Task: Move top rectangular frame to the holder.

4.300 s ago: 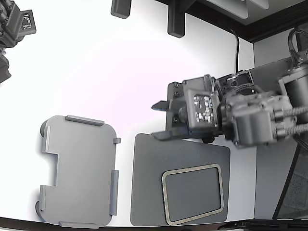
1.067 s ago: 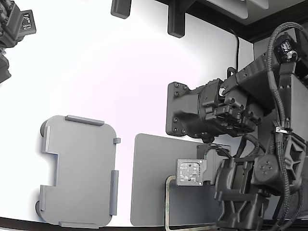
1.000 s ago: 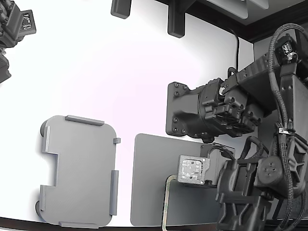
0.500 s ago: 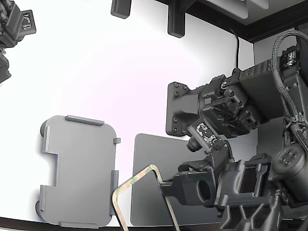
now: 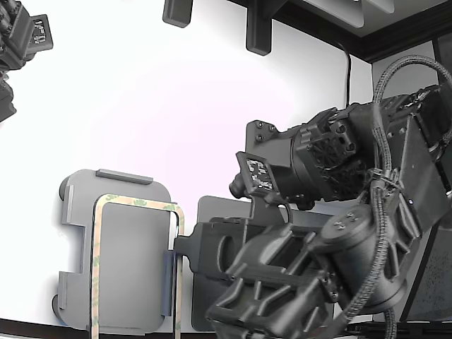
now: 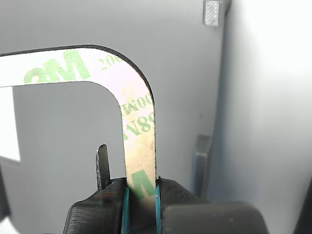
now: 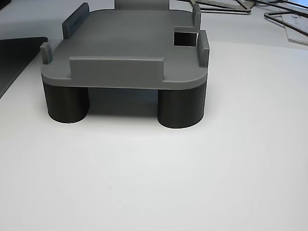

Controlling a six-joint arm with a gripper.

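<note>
The top rectangular frame [image 5: 134,201], a thin tan ring with green print, hangs over the holder [image 5: 123,176] at the exterior view's left and overlaps its right edge. My gripper [image 5: 179,253] is shut on the frame's right long side. In the wrist view the fingers [image 6: 140,197] clamp the frame's strip [image 6: 139,122] just below a rounded corner, with the holder's grey surface [image 6: 185,73] beneath. In the other view the holder [image 7: 125,62] stands on dark round legs and no frame lies in it.
The dark grey pad [image 5: 215,210] lies right of the holder, mostly hidden by my arm. A black mount block [image 5: 272,162] stands behind it. A second arm [image 5: 21,35] sits at the far left corner. Spare thin frames [image 7: 288,19] lie beyond the holder.
The frame has come off the dark pad and moved to the exterior view's left, from beside the holder to over it. My arm swung left with it, still shut on it.
</note>
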